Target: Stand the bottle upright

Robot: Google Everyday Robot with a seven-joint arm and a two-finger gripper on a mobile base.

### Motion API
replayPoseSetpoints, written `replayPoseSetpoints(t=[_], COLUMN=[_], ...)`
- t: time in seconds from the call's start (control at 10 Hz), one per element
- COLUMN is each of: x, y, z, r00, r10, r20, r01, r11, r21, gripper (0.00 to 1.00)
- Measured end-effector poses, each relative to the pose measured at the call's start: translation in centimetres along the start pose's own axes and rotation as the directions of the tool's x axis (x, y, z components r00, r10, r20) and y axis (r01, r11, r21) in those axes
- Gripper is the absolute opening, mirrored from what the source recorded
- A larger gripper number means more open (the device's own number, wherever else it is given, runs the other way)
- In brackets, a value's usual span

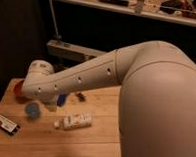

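Note:
The bottle (74, 122) is small and white, with a white cap at its left end and a dark-printed label. It lies on its side on the wooden table (95, 143), near the middle. My gripper (52, 103) hangs from the white wrist well above the table, up and to the left of the bottle's cap and apart from it. It stands open with nothing in it. The big white arm covers the right side of the view.
A small blue cup (32, 109) stands left of the bottle. A flat black-and-white box (4, 123) lies near the left edge. An orange bowl (17, 90) peeks out behind the wrist. A small dark and red object (80, 96) and a blue item (62, 99) lie further back.

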Motion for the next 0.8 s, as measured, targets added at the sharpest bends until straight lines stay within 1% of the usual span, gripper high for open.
replayPoseSetpoints(t=[0.1, 0.2, 0.3, 0.6, 0.8], x=[0.1, 0.3, 0.6, 1.1, 1.3], y=[0.9, 1.7, 2.7, 3.7, 4.1], z=[0.4, 0.8, 1.4, 2.5, 3.5], r00=[1.0, 0.999, 0.998, 0.997, 0.995], r10=[-0.031, -0.049, -0.064, -0.07, -0.083], r20=[0.001, 0.003, 0.013, 0.042, 0.047], r01=[0.031, 0.049, 0.064, 0.073, 0.088], r11=[0.999, 0.999, 0.997, 0.992, 0.989], r21=[-0.008, -0.022, -0.05, -0.099, -0.122], gripper=[0.65, 0.65, 0.65, 0.65, 0.65])
